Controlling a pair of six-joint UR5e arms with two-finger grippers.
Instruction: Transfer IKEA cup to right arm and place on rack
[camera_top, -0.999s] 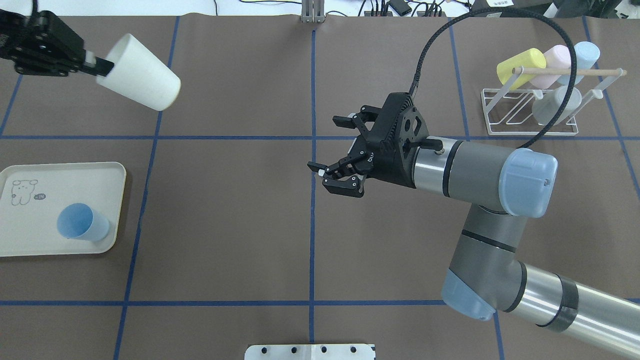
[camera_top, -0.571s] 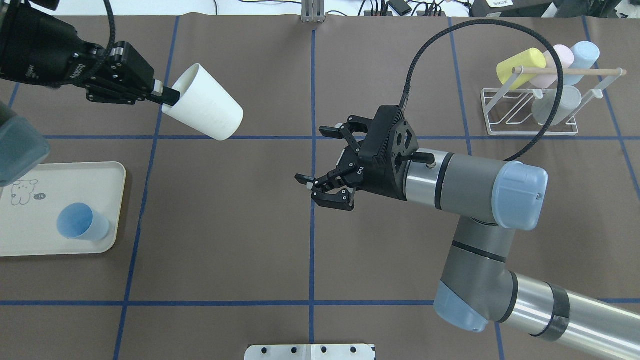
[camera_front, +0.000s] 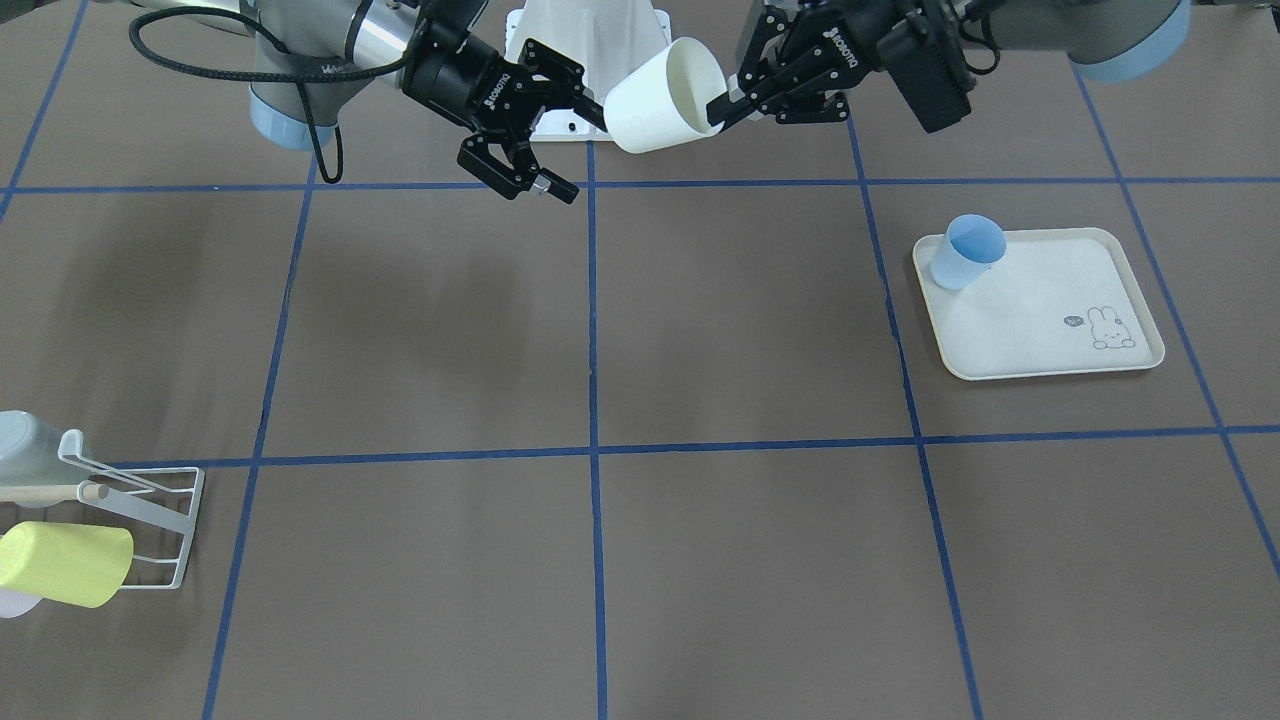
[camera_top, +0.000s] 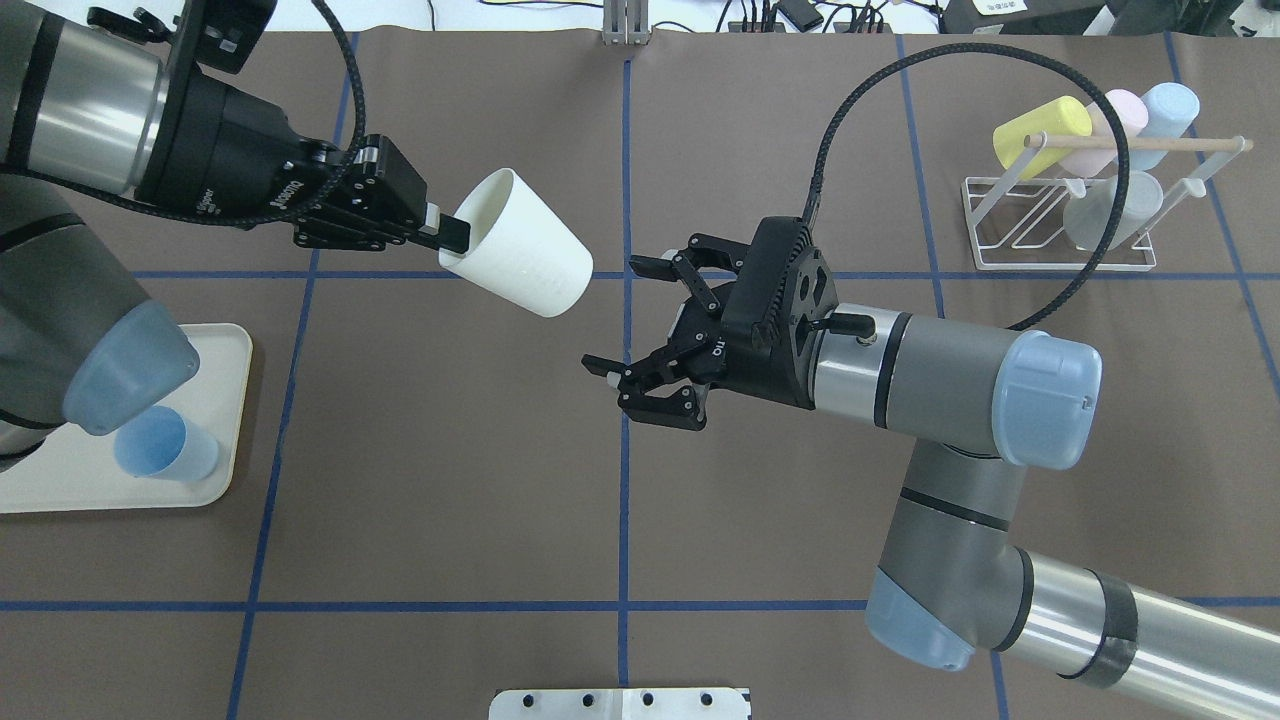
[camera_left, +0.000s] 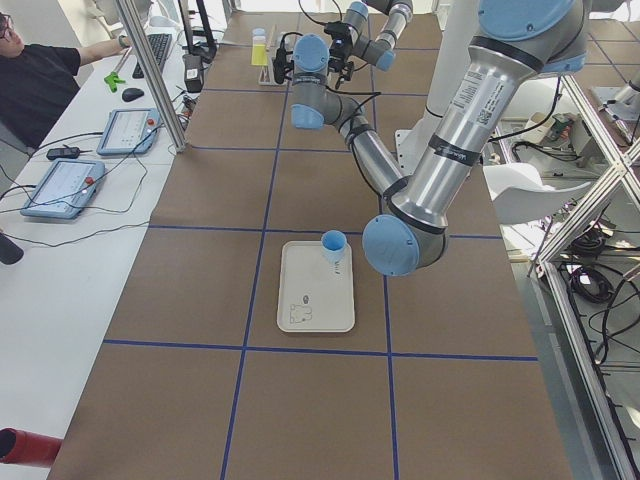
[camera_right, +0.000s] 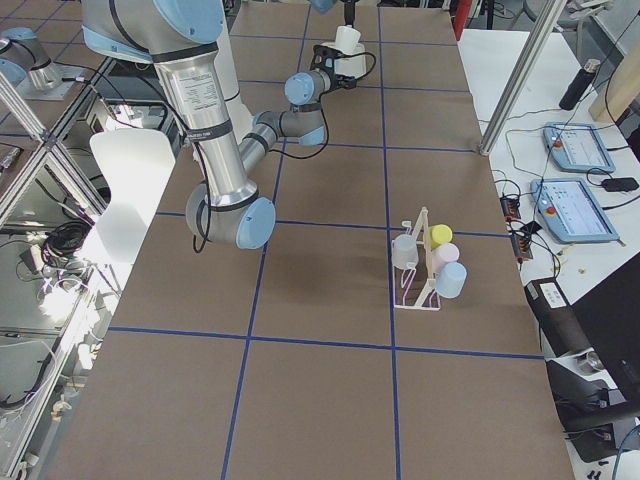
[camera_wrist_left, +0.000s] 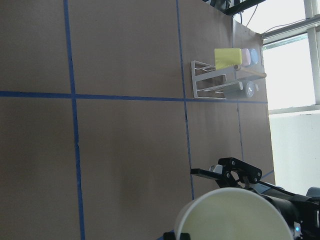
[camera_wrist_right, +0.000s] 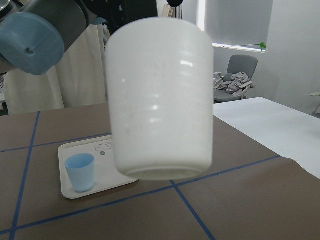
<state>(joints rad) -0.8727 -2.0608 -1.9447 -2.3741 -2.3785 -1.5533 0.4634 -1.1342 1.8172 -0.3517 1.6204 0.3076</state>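
Over the middle of the worktop (camera_top: 440, 470), the left end effector (camera_top: 452, 234) clamps the rim of the IKEA cup (camera_top: 520, 258), held aloft base-first just short of the right end effector (camera_top: 615, 315), its fingers spread apart, so the hand-over looks pending: next the right should surround and grip the cup before the rack (camera_top: 1060, 267).

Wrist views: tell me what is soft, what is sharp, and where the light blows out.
Right wrist view: the white cup fills the upper middle of the frame, slightly soft, with small glints on its wall; the blue cup behind it reads a little clearer. Left wrist view: the window is blown out to white, while the rack is sharp.
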